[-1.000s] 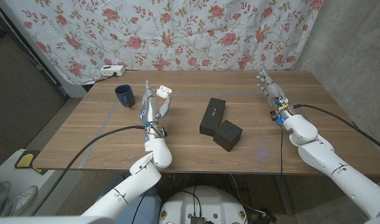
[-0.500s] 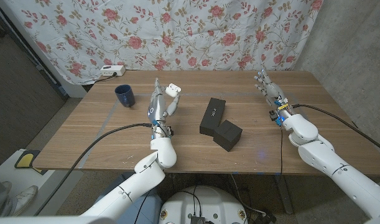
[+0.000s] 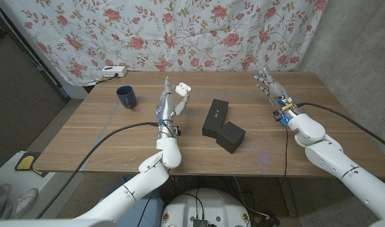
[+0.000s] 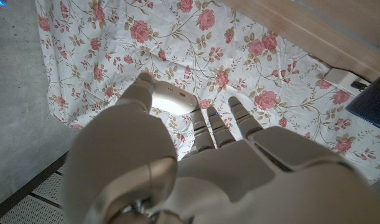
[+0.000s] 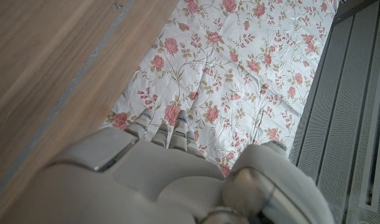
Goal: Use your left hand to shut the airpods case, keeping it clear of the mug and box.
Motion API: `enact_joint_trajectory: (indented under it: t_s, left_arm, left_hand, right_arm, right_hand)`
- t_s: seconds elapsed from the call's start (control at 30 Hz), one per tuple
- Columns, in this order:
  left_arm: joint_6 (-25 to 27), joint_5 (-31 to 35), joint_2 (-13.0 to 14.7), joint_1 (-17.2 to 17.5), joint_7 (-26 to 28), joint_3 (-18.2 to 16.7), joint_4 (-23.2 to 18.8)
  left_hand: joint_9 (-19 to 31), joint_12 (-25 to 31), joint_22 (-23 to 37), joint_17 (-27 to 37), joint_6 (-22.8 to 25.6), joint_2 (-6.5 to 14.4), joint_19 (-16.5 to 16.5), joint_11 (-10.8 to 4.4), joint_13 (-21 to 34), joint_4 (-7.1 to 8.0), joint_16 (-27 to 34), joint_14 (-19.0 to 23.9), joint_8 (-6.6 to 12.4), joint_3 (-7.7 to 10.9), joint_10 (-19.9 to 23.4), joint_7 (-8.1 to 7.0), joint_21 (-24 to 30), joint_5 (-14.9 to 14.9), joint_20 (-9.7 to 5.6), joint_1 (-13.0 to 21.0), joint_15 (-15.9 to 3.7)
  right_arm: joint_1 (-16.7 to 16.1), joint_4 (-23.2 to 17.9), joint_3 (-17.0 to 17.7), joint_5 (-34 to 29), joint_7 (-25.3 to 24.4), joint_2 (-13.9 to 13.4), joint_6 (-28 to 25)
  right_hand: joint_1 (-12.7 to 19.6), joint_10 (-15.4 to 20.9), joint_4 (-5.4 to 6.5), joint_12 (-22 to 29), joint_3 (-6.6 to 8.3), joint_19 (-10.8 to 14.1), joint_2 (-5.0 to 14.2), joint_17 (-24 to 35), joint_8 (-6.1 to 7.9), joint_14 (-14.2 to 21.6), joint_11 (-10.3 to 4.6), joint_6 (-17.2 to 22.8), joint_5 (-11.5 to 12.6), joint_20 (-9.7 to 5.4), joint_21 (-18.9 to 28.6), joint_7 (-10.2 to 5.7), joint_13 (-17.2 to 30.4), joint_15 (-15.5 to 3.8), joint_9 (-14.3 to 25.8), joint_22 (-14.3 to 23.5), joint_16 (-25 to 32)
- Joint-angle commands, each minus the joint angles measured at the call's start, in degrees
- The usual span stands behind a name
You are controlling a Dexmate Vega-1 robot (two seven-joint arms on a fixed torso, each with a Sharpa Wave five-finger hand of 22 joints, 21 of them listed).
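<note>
My left hand [image 3: 169,101] is raised over the counter [image 3: 104,135], fingers reaching up, and it holds the white case [image 3: 182,89] at the fingertips; in the left wrist view the case [image 4: 171,99] sits pinched against the thumb, with the other fingers [image 4: 242,118] extended beside it. Whether the lid is fully seated I cannot tell from either view, but I am carrying the case to the right, toward my right hand. To close it well, I would press the lid down with the thumb while the opposing fingers support the body, keeping the force along the hinge arc so the smooth shell does not squirt out of the pinch. I would work in place, aloft, because the blue mug [image 3: 126,96] stands near on one side and the two black boxes [image 3: 222,125] lie on the other; the case hangs between them, apart from both. My right hand [image 3: 268,84] is released, fingers spread and upright at the far right of the counter. One box carries faint pale lettering on its top face, too small to read; no marking can be read on the case or mug.
</note>
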Motion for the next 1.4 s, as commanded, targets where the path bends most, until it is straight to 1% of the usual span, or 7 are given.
enact_joint_trajectory:
  t_s: [0.03,0.23,0.4,0.57,0.7,0.87,1.4]
  left_arm:
    - [-9.4,-0.8,0.6,-1.9,-3.7,0.7,3.0]
    - [-11.0,-0.5,0.6,-2.7,-5.7,1.0,3.7]
    - [-11.2,-0.2,0.1,-3.2,-6.4,1.2,3.9]
    - [-11.4,0.2,-0.6,-3.9,-7.1,1.6,4.4]
    - [-14.3,-0.1,-0.9,-5.1,-7.8,2.3,6.3]
    - [-13.7,0.9,-2.0,-5.8,-7.5,2.8,7.1]
    - [-17.5,1.9,-2.5,-7.7,-8.5,4.2,9.2]
  left_hand:
    - [0.3,-0.1,0.2,0.2,-0.1,1.0,0.3,-7.16,0.2,0.25,-0.1,-0.5,0.11,-0.16,6.8,0.06,0.3,0.3,-0.46,0.1,-0.02]
    - [0.3,-0.3,0.3,0.2,-0.2,1.0,0.3,-7.69,0.2,0.21,-0.1,-0.7,0.09,-0.23,6.6,-0.22,0.3,0.3,-1.43,0.2,-0.43]
    - [0.3,-0.3,0.3,0.3,-0.3,1.0,-0.2,-7.71,0.3,0.12,-0.2,-1.0,0.08,-0.23,6.7,-0.47,0.2,0.3,-1.98,0.4,-0.89]
    - [0.3,-0.3,0.3,0.2,-0.2,0.9,-0.7,-8.11,0.3,0.0,-0.2,-1.0,0.13,-0.28,6.7,-0.68,0.0,0.3,-2.08,0.5,-1.18]
    - [0.3,-0.2,0.3,0.2,-0.2,1.0,-0.8,-8.11,0.3,-0.16,-0.1,-1.0,0.15,-0.14,6.9,-0.82,0.0,0.4,-1.99,0.9,-1.21]
    - [0.3,-0.1,0.3,0.1,0.0,0.9,-0.8,-8.26,0.4,-0.32,0.0,-0.7,0.23,-0.11,7.2,-1.05,0.0,0.4,-1.84,1.1,-1.45]
    - [0.3,0.1,0.2,0.1,0.7,0.8,-1.3,-8.25,0.4,-0.38,0.1,-0.2,0.39,-0.11,7.7,-1.52,-0.1,0.5,-1.7,1.6,-1.86]
  right_arm:
    - [-1.4,-5.8,0.4,-1.7,-1.1,-2.2,-2.4]
    - [-1.3,-6.7,0.2,-2.1,-1.4,-2.0,-3.0]
    - [-1.4,-7.7,0.1,-2.4,-2.3,-1.9,-4.2]
    - [-1.3,-8.6,-0.2,-2.5,-1.8,-2.4,-5.1]
    - [-1.2,-9.6,-0.5,-2.6,-1.2,-2.9,-6.0]
    - [-1.2,-10.9,-0.7,-2.7,-1.1,-3.7,-7.6]
    - [-0.5,-13.2,-1.9,-3.4,-0.5,-5.3,-11.5]
  right_hand:
    - [-1.0,2.1,0.35,0.6,-0.17,0.8,-0.16,0.2,-0.65,0.2,0.25,-2.6,-0.1,0.39,0.5,0.04,0.3,0.84,0.1,0.3,0.6]
    - [-1.7,3.9,0.77,1.0,-0.32,1.1,0.03,0.3,-0.36,0.9,1.67,-2.9,-0.1,0.5,0.5,-0.02,0.4,1.13,0.2,0.3,0.8]
    - [-2.8,5.7,1.44,1.3,-0.54,1.7,0.29,0.4,0.05,2.1,-0.54,-2.6,0.0,0.77,0.6,-0.47,0.5,1.04,0.2,0.3,1.2]
    - [-3.7,6.4,1.98,1.2,-0.76,1.8,0.42,0.4,0.42,2.3,1.87,-2.0,0.1,0.63,0.5,-1.19,0.5,1.87,0.2,0.3,1.2]
    - [-4.0,7.2,2.2,1.3,-0.85,1.8,0.46,0.4,0.59,2.5,2.16,-1.5,0.1,0.65,0.4,-2.0,0.5,2.41,0.1,0.3,1.2]
    - [-4.4,7.9,2.49,1.3,-1.0,1.9,0.43,0.4,0.46,2.9,2.85,-1.8,0.2,0.96,0.4,-1.1,0.5,2.8,0.1,0.3,1.3]
    - [-5.5,10.2,3.14,1.6,-1.47,2.6,0.17,0.4,0.31,4.4,3.97,-2.2,0.3,2.11,0.5,-1.05,0.6,4.04,0.1,0.3,1.6]
